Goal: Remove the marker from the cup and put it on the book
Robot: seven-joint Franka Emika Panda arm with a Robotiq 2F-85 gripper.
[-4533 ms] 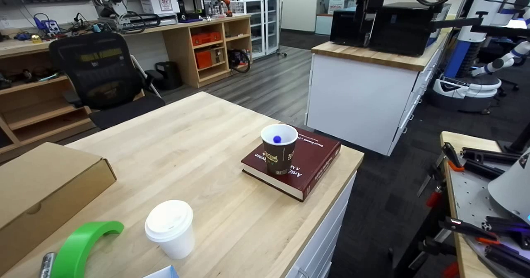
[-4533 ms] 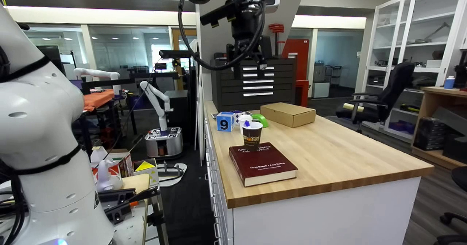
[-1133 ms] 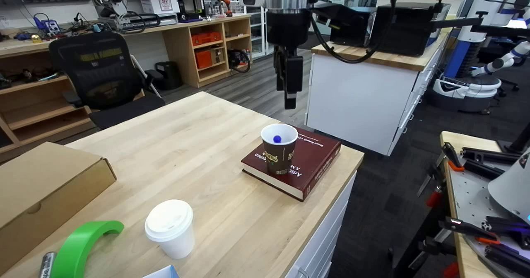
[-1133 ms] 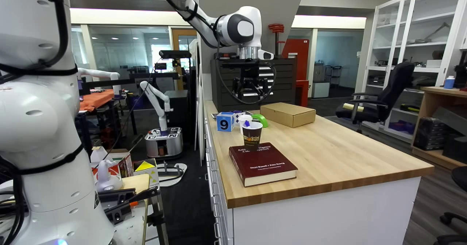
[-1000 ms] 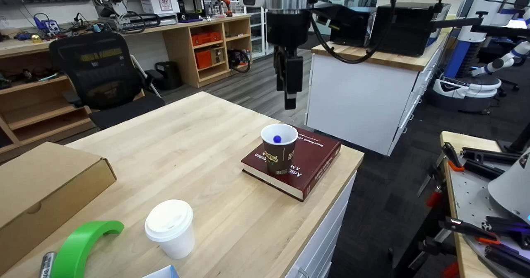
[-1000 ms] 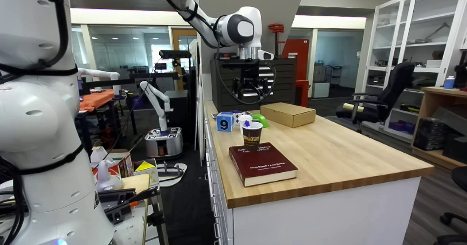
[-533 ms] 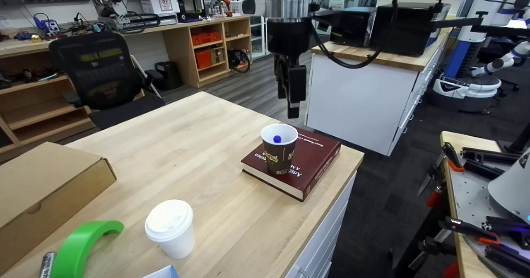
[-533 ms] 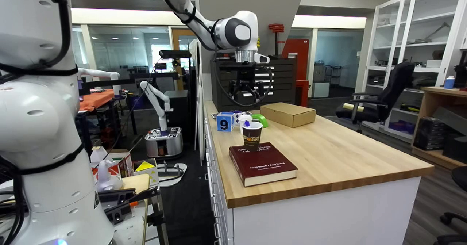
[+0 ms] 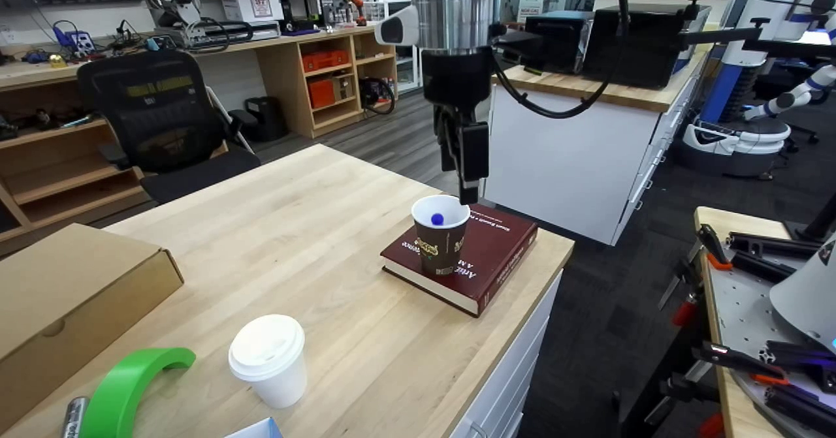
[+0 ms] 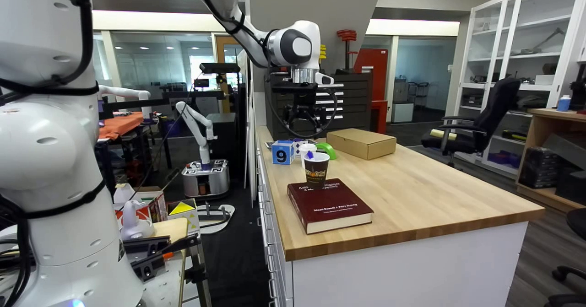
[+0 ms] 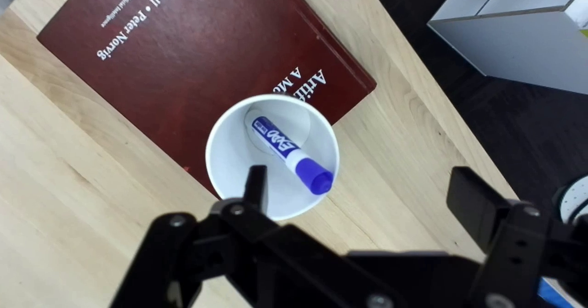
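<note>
The cup is a paper cup, dark brown outside and white inside, in both exterior views (image 9: 441,250) (image 10: 317,171). It stands upright on the maroon book (image 9: 499,232), near one end of the cover. The blue and white marker (image 11: 288,149) leans inside the cup, its blue cap at the rim. Its blue end also shows in both exterior views (image 9: 437,219) (image 10: 310,155). My gripper (image 11: 360,182) is open and empty, above and apart from the cup. In the wrist view, one finger (image 11: 255,186) overlaps the cup's opening and the other appears over bare table.
A white lidded paper cup (image 9: 269,359), a green arch (image 9: 134,386), a brown cardboard box (image 9: 85,294) and a blue number cube (image 10: 283,152) are on the same table (image 10: 412,197). The book lies close to the table's edge.
My gripper was near the top edge in one exterior view 4.5 seconds ago. Over the last second it has come down towards the cup. The cup, marker and book have not moved.
</note>
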